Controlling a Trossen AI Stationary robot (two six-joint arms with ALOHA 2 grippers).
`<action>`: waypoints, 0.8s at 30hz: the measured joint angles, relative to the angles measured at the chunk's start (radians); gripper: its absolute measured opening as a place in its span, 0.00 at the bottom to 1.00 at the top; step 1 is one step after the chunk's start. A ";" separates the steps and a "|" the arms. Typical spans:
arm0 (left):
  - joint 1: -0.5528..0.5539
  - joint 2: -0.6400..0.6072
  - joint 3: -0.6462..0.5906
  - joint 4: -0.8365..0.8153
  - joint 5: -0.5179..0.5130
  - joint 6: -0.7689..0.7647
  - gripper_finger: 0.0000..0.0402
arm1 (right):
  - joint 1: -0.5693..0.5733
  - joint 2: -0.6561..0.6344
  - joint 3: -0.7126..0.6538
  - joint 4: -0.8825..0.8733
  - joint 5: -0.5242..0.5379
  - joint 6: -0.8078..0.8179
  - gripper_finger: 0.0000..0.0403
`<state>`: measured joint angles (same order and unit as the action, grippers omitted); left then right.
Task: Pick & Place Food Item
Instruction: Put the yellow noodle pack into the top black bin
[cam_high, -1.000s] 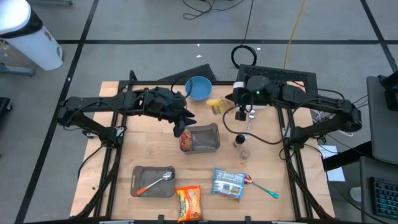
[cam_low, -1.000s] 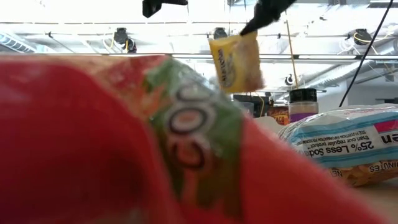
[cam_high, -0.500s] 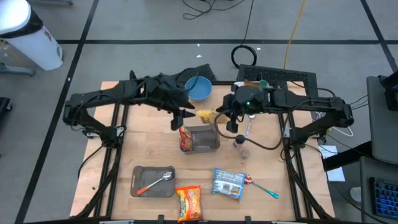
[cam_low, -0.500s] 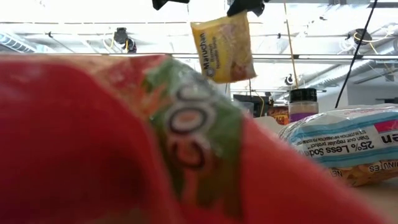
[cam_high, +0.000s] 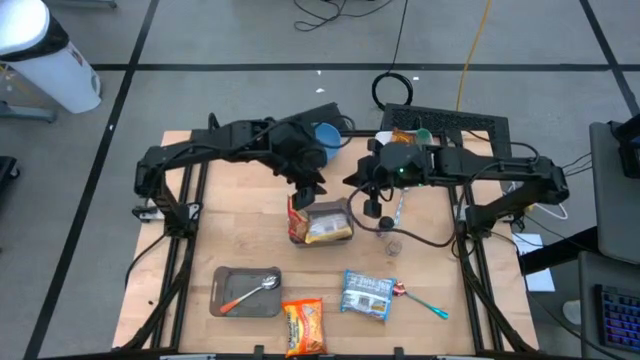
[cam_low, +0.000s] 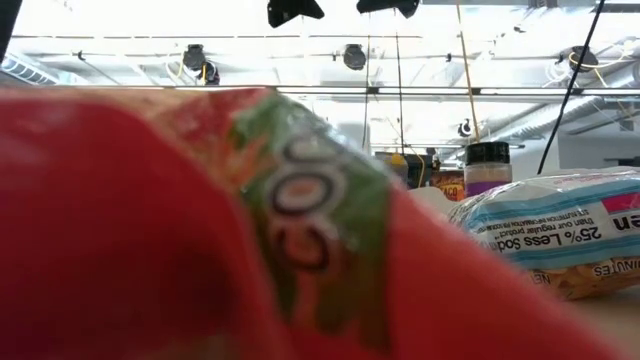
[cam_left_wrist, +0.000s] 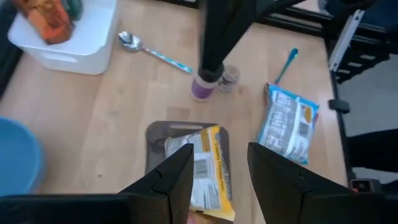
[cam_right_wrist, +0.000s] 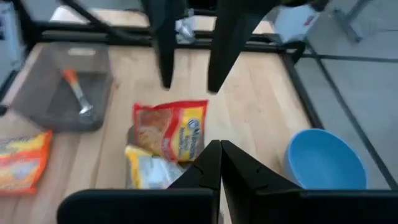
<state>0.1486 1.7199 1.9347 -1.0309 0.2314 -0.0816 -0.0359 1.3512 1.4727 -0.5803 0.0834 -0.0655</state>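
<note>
A yellow noodle packet (cam_high: 328, 230) lies in the grey tray (cam_high: 345, 208) mid-table, beside a red-and-yellow packet (cam_high: 297, 218) that leans on the tray's left side. My left gripper (cam_left_wrist: 219, 177) hangs open above the tray (cam_left_wrist: 186, 132), the yellow packet (cam_left_wrist: 208, 171) showing below its fingers; it touches nothing. My right gripper (cam_right_wrist: 219, 163) is shut and empty, just right of the tray and above the table. Both grippers sit high at the low view's top, left (cam_low: 295, 10) and right (cam_low: 390, 6).
A spice jar (cam_left_wrist: 202, 88) stands right of the tray under my right arm. A blue bowl (cam_high: 325, 135) sits at the far edge. Near the front lie a second grey tray with a spoon (cam_high: 247, 292), an orange packet (cam_high: 303, 326), a blue-white packet (cam_high: 367, 295) and another spoon (cam_high: 425, 302).
My right gripper carried the yellow packet, hanging below it, toward the table's left over the tray. The packet has since dropped and now lies in the tray. My left gripper has barely moved, staying open.
</note>
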 joint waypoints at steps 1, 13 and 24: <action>0.000 0.000 0.000 -0.001 0.002 0.000 0.39 | 0.001 -0.004 0.000 -0.008 -0.009 -0.005 0.00; 0.000 -0.005 0.002 0.011 -0.030 -0.026 0.39 | -0.003 -0.018 0.000 -0.001 -0.037 -0.049 0.00; 0.004 -0.005 0.002 -0.017 -0.034 0.009 0.39 | -0.004 -0.018 0.000 0.006 -0.035 -0.079 0.05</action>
<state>0.1530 1.7153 1.9366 -1.0479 0.1976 -0.0731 -0.0395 1.3331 1.4727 -0.5740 0.0483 -0.1441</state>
